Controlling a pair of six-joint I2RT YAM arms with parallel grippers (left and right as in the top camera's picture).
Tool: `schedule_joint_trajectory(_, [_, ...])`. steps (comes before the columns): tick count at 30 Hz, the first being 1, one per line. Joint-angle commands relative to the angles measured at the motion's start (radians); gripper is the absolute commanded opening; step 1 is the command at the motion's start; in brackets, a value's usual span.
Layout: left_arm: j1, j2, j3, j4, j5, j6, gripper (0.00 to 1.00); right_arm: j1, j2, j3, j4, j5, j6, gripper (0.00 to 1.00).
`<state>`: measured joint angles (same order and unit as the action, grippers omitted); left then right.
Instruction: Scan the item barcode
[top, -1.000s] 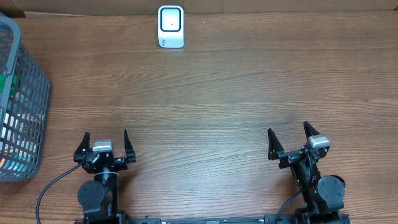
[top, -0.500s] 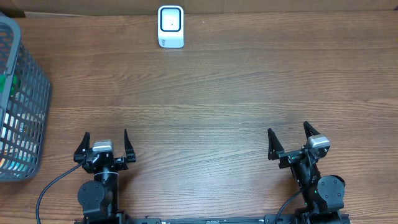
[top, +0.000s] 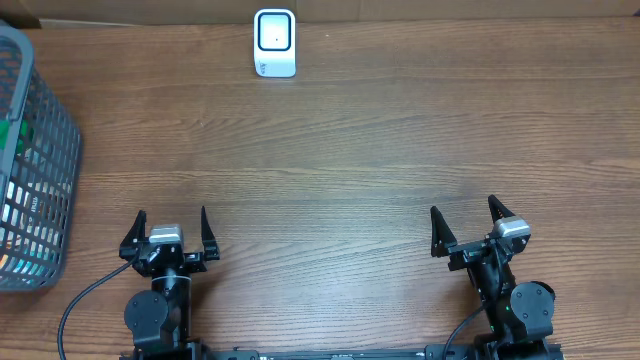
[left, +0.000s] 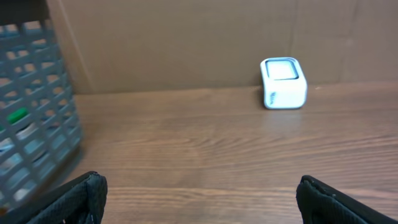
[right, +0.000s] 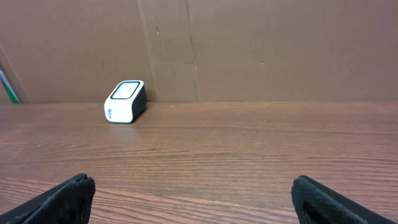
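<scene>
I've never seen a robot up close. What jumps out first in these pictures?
A white barcode scanner stands alone at the far edge of the wooden table, and a grey mesh basket sits at its left edge. Near the front, the left claw and right claw both gape open, holding nothing.

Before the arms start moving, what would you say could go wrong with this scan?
The items lie inside the basket at the left edge, so the open left gripper may catch its mesh wall or drag it. The scanner stands at the far edge, a long reach; an item might arrive turned away from its window.
</scene>
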<state>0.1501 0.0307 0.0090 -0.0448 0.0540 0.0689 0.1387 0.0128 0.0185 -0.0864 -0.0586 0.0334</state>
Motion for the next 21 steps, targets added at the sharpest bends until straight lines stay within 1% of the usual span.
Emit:
schedule_joint_trajectory(1, [-0.003,0.009,0.038,0.003,0.044,-0.079,1.0,-0.003,-0.01,-0.01,0.006,0.013,0.005,1.0])
schedule_joint_trajectory(5, [-0.003,0.049,0.175,-0.079,0.043,-0.111,1.0,-0.003,-0.01,-0.01,0.006,0.013,0.005,1.0])
schedule_joint_trajectory(10, [-0.003,0.265,0.468,-0.228,0.04,-0.111,1.0,-0.003,-0.01,-0.01,0.006,0.013,0.005,1.0])
schedule_joint_trajectory(12, [-0.003,0.425,0.644,-0.327,0.045,-0.135,1.0,-0.003,-0.01,-0.01,0.006,0.013,0.005,1.0])
schedule_joint_trajectory(14, [-0.003,0.535,0.772,-0.414,0.052,-0.154,1.0,-0.003,-0.01,-0.01,0.006,0.013,0.005,1.0])
schedule_joint_trajectory(17, [-0.003,0.703,0.985,-0.589,0.052,-0.186,1.0,-0.003,-0.01,-0.01,0.006,0.013,0.005,1.0])
schedule_joint_trajectory(21, [-0.003,0.958,1.336,-0.893,0.079,-0.185,0.99,-0.003,-0.01,-0.01,0.006,0.013,0.005,1.0])
